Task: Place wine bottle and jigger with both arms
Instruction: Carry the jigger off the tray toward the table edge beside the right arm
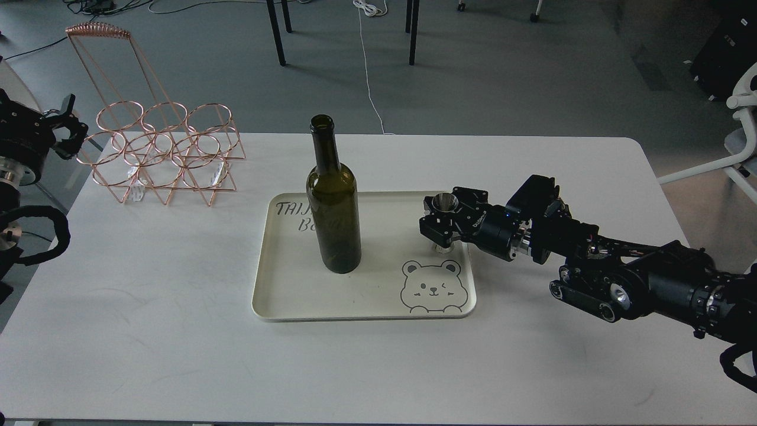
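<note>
The dark olive-green wine bottle (334, 219) stands upright on the left half of a cream tray (355, 312). My right gripper (440, 228) reaches in from the right and is shut on the waist of the silver jigger (445, 203). It holds the jigger upright just above the tray's right edge, behind the bear drawing. My left gripper (64, 123) is at the far left edge, off the table, beside the copper wire rack (162, 154). Its two fingers stand apart and hold nothing.
The copper wire rack with several rings and a tall handle stands at the table's (177, 355) back left. Chair legs (278, 35) and a white cable (366, 65) are on the floor behind. A white chair (739, 142) is at the right.
</note>
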Controlling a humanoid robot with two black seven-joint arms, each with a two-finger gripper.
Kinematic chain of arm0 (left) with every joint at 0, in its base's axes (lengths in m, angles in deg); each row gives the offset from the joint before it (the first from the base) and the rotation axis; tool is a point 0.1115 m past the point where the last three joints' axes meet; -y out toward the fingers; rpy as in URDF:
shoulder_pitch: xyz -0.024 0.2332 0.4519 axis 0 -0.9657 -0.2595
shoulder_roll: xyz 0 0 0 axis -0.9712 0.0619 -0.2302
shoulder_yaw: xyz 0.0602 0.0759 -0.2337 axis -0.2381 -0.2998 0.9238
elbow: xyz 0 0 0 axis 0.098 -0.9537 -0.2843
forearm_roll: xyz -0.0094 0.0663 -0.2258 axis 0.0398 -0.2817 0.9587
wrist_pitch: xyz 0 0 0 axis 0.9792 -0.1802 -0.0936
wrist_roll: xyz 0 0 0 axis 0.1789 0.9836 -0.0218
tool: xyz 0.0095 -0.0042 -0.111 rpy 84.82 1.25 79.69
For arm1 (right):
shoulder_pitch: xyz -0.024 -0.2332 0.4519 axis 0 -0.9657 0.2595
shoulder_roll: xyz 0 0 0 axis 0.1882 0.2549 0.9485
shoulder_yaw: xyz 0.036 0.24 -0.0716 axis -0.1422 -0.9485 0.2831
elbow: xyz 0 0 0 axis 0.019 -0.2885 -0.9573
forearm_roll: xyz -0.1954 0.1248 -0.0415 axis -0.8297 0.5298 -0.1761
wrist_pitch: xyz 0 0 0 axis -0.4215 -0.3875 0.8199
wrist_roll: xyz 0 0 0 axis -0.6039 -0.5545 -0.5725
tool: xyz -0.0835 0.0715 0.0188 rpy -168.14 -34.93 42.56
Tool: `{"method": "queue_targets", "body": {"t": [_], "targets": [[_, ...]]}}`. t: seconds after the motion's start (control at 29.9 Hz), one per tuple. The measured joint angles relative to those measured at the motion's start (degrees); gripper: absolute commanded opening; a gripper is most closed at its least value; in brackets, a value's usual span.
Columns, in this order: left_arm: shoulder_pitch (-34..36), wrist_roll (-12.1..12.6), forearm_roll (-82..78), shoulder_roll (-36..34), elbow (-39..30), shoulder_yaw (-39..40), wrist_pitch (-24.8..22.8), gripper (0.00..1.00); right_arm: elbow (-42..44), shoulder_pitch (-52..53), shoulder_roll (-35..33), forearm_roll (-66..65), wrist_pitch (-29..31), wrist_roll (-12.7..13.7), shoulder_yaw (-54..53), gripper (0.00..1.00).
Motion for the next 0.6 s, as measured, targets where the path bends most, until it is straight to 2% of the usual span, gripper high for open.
{"method": "queue_targets", "body": {"t": [0.33,0.6], "targets": [[0.1,-0.01,0.02,-0.38,0.02,0.12,0.0,0.99,-4.95,0.82,-10.44,0.3,0.0,0.0,-5.8,0.05],[0.17,0.07,0.02,-0.03,-0.04,0.14,0.0,0.99,-7.17,-3.14,-19.13,0.6,0.0,0.0,-8.56,0.05]]}}
